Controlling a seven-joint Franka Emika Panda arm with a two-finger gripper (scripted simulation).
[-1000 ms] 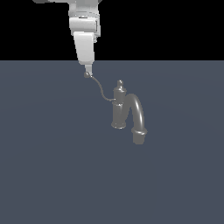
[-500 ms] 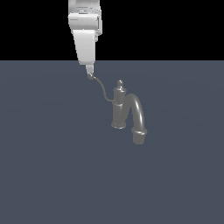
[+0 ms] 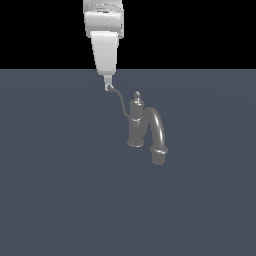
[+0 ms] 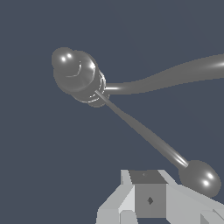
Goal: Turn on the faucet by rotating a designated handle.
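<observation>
The grey faucet (image 3: 135,126) stands upright in the middle of the exterior view, with a knob finial on its post and an arched spout (image 3: 158,127) ending in a collar. Its thin curved handle (image 3: 122,104) rises from the post toward the exterior view's left. My gripper (image 3: 108,86) hangs straight down, shut, with its tip against the handle's ball end. In the wrist view the post (image 4: 76,74) is seen from above. The handle (image 4: 144,131) runs to its ball tip (image 4: 199,177), which sits just beside my gripper (image 4: 148,188), not between the fingers.
The faucet stands on a flat dark blue-grey floor (image 3: 60,200). The white arm (image 3: 104,35) comes down from above. Nothing else is in view.
My gripper has moved toward the exterior view's right. The handle's tip has swung with it, closer to the post. The post and spout have not moved.
</observation>
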